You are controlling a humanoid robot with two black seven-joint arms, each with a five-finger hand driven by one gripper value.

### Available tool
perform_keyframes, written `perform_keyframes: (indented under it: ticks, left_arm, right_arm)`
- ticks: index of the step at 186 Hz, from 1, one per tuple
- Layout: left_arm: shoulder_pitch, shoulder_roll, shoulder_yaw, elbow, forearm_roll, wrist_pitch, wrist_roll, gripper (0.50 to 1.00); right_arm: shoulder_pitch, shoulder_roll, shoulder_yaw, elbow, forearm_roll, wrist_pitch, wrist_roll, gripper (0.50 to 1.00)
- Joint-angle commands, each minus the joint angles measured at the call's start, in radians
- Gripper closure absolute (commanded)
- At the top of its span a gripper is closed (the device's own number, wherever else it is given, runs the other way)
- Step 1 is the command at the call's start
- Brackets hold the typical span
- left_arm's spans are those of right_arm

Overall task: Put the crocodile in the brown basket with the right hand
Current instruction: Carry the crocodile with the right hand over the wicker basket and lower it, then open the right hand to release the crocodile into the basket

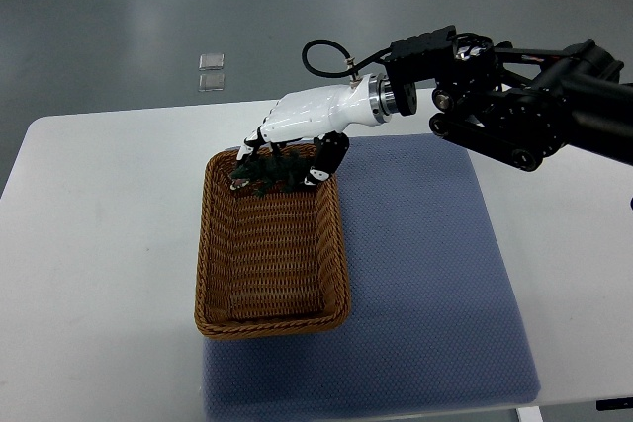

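While clutching crocodile [263, 174], right robot hand [305, 127] (palm down) over basket [212, 254]

Right hand [302, 118] palm down; fingers [329, 153] curled

The basket [272, 279] sits on the mat's [425, 274] left part, on the table [99, 244].

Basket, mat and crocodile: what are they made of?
The brown basket looks like woven wicker or rattan: matte strands in rows. The blue mat seems foam or rubber, with fine dimples. The crocodile in the right hand is dark green, maybe plastic; too small to tell.
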Motion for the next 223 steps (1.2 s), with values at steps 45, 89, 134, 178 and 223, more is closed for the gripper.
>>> perform_keyframes:
  ticks: [45, 89, 134, 178, 223]
  left_arm:
    - [0.000, 0.000, 0.000, 0.000, 0.000, 0.000, 0.000, 0.500]
    - [0.000, 0.000, 0.000, -0.001, 0.000, 0.000, 0.000, 0.500]
    - [0.000, 0.000, 0.000, 0.000, 0.000, 0.000, 0.000, 0.500]
    - [0.000, 0.000, 0.000, 0.000, 0.000, 0.000, 0.000, 0.500]
    - [0.000, 0.000, 0.000, -0.001, 0.000, 0.000, 0.000, 0.500]
  right_arm:
    - [-0.026, 0.099, -0.054, -0.008, -0.004, -0.035, 0.000, 0.748]
    - [-0.073, 0.092, -0.077, -0.015, -0.006, -0.041, 0.000, 0.728]
    - [-0.087, 0.049, -0.069, -0.018, -0.003, -0.044, 0.000, 0.579]
    - [-0.066, -0.017, -0.044, -0.017, 0.045, -0.027, 0.000, 0.576]
    - [-0.086, -0.115, 0.100, -0.017, 0.334, 0.210, -0.004, 0.579]
